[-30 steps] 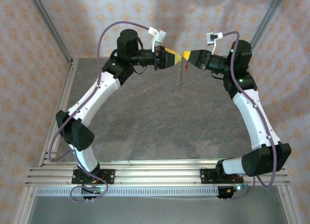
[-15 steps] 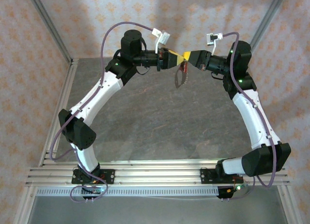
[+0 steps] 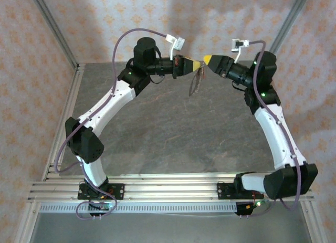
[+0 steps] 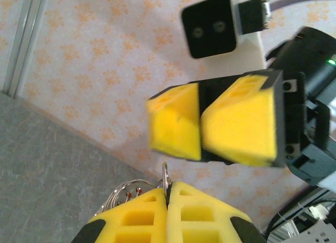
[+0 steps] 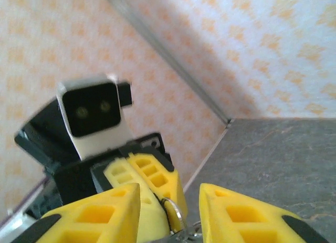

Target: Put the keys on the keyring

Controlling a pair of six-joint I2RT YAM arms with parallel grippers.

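**Keyring: now carried by the left arm alone**

Item: keyring (image 3: 195, 84). A thin pale loop hanging in the air above the far part of the tabletop (image 3: 157, 133), with nothing touching it from below.

Held by: left gripper (image 3: 195, 66). Its jaws are pressed fully together on the ring's upper edge. In the left wrist view the wire rim stands up out of the seam between them.

Attached: a few red flecks (image 4: 129, 191) sit among the wire loops just beside the pinch. They are too small to tell whether they are the key, or whether it is already threaded.

Nearby: right gripper (image 3: 208, 59). Its jaws are parted to a narrow gap and hold nothing, just beside the left tip and not closed on the ring.

Change: a second ago both tips met, with the ring hanging beneath them and the right jaws shut. Since then the left jaws have closed, and the right jaws have let go and drawn back a little.

Reading: this looks like a hand-over. The ring is now steadied by the left arm, which probably frees the right to bring or thread a key.
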